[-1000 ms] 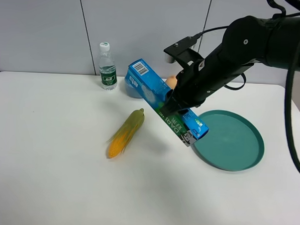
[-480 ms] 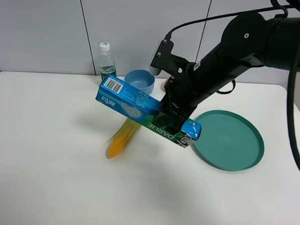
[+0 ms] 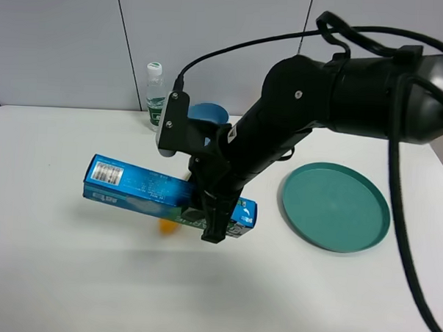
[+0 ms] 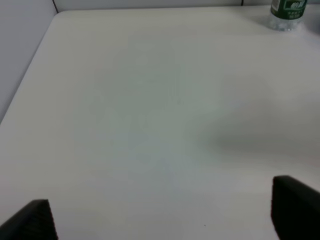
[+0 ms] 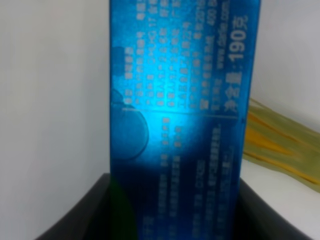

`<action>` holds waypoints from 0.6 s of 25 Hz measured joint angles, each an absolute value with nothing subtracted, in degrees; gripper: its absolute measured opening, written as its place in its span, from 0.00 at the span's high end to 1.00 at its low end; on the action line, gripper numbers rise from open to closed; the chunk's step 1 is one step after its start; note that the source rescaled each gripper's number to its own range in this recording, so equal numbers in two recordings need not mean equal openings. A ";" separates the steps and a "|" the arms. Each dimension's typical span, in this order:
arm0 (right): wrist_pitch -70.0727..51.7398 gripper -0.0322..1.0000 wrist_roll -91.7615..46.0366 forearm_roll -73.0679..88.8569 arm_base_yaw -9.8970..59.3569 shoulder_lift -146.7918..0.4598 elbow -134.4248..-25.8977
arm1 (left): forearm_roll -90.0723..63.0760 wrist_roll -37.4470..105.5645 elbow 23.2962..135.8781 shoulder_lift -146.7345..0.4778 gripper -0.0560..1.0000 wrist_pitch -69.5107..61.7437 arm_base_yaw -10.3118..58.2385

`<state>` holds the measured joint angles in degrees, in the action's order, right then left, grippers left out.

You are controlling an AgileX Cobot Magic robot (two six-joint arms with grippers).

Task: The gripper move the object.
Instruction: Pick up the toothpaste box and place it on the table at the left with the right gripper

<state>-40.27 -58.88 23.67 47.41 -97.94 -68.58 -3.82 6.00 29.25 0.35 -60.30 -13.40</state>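
Note:
My right gripper point(image 3: 213, 223) is shut on the long blue box point(image 3: 143, 187) near its right end and holds it level above the table, barcode end pointing left. The box fills the right wrist view point(image 5: 180, 100), clamped between the dark fingers point(image 5: 75, 215). The yellow-green corn cob point(image 3: 167, 225) lies under the box, mostly hidden; its husk shows in the right wrist view point(image 5: 280, 145). My left gripper point(image 4: 160, 220) is open over bare table, only its two fingertips point(image 4: 295, 202) showing; it is out of the high view.
A teal plate point(image 3: 336, 206) lies at the right. A water bottle point(image 3: 156, 89) and a blue bowl point(image 3: 206, 112) stand at the back, partly behind the right arm. The bottle's base shows in the left wrist view point(image 4: 287, 10).
The right arm has swung left and lower with the box, which has turned from tilted to nearly level and now covers most of the corn cob.

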 joint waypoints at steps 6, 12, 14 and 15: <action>-40.21 0.97 -58.20 23.33 50.61 -104.14 -68.58 | -3.82 6.00 29.25 0.35 0.00 -60.30 -13.40; -39.72 0.97 -58.20 23.09 51.39 -110.09 -68.58 | -3.82 6.00 29.25 0.35 0.00 -60.30 -13.40; -38.95 0.97 -58.20 22.65 51.39 -111.10 -68.58 | -3.82 6.00 29.25 0.35 0.00 -60.30 -13.40; -38.50 0.97 -58.20 22.47 51.39 -111.47 -68.58 | -3.82 6.00 29.25 0.35 0.00 -60.30 -13.40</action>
<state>-38.50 -58.20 22.47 51.39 -111.47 -68.58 -3.82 6.00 29.25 0.35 -60.30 -13.40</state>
